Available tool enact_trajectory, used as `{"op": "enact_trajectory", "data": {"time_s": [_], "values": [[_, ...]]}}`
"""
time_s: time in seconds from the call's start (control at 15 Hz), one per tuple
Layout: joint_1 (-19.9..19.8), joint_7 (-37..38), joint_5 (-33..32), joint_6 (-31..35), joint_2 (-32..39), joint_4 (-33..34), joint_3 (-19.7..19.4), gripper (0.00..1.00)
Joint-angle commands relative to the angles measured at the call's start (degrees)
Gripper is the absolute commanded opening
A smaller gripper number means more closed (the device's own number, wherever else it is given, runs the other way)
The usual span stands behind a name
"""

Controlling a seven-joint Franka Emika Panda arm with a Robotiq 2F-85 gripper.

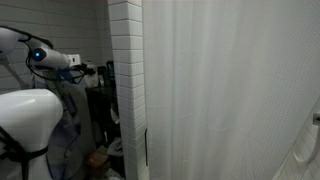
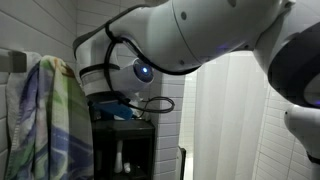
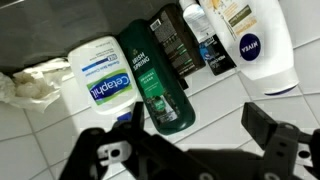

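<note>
Green bottle (image 3: 160, 85): middle of row against white tiles (image 3: 235, 100), just ahead of gripper (image 3: 180, 140). Jaws spread wide, nothing between them.

Left to right:
- crumpled cloth (image 3: 30, 85), far left
- blue-label bottle (image 3: 100, 78), touching green bottle's left side
- dark bottle (image 3: 172, 45), close behind on right
- small bottles (image 3: 208, 40)
- large white bottle (image 3: 260, 45), far right

Judgement: little room either side. Centre jaws on green bottle's body, come in straight, and keep left finger off blue-label bottle.
</note>
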Motion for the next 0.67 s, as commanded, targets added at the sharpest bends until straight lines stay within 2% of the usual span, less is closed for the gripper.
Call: {"op": "enact_trajectory", "data": {"time_s": [0.0,0.2,0.6], "values": [[-2.7,-1.3,3.5,0.0,-0.1,4.1,0.5,1.00],[-5.9,-1.3,4.0,0.6,-1.2,7.6,3.4,1.00],[-9.6,-0.8,4.0,0.5,0.7,11.2,3.2,1.00]]}}
